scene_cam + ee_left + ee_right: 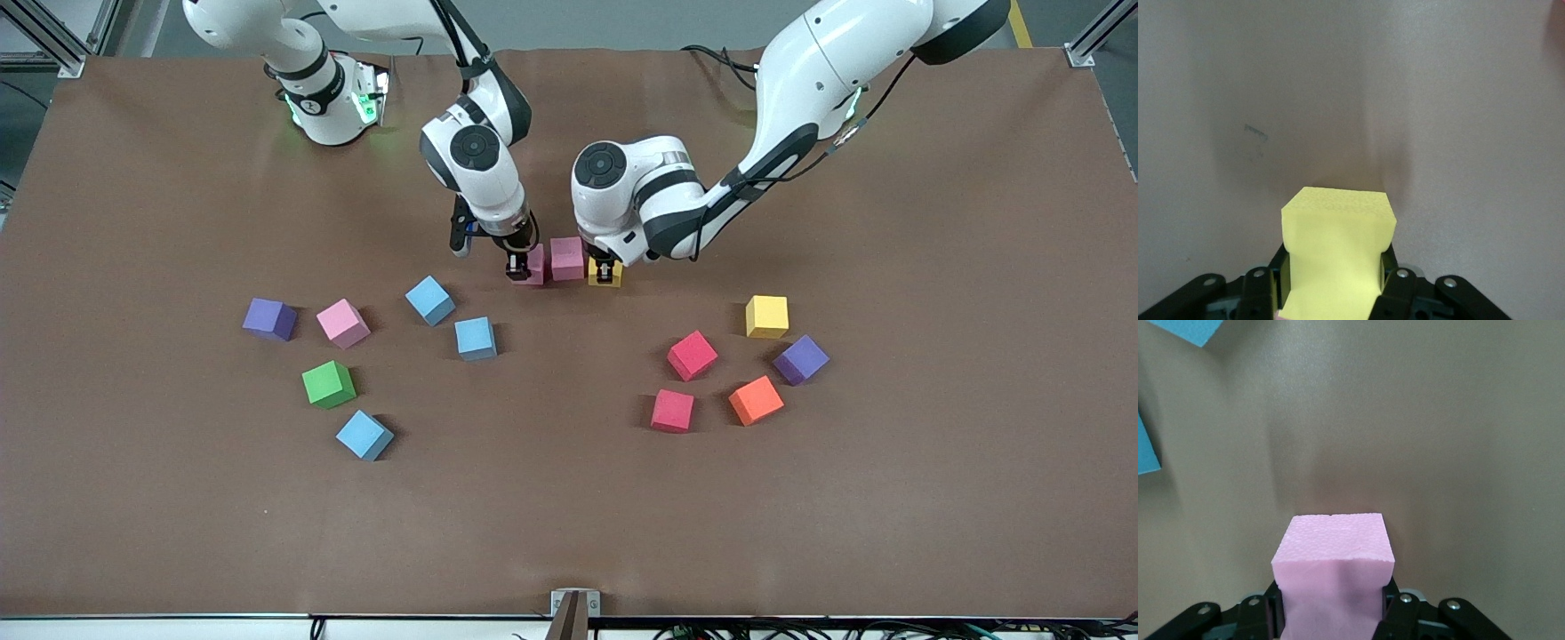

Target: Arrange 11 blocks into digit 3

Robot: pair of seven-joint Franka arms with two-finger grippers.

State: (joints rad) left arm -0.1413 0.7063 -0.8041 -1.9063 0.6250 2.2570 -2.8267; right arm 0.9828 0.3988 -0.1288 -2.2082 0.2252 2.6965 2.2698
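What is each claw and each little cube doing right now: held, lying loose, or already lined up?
Left gripper: shut on yellow cube, beside the middle pink cube.
Right gripper: shut on pink cube, at the row's other end.
Middle pink cube: on the table, between the two held cubes.
Loose yellow cube: lying free.
Green cube: lying free.
Orange cube: lying free.

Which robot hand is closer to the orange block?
The left hand. It grips a yellow block in the row, toward the orange block's end. The right hand grips a pink block at the row's other end.
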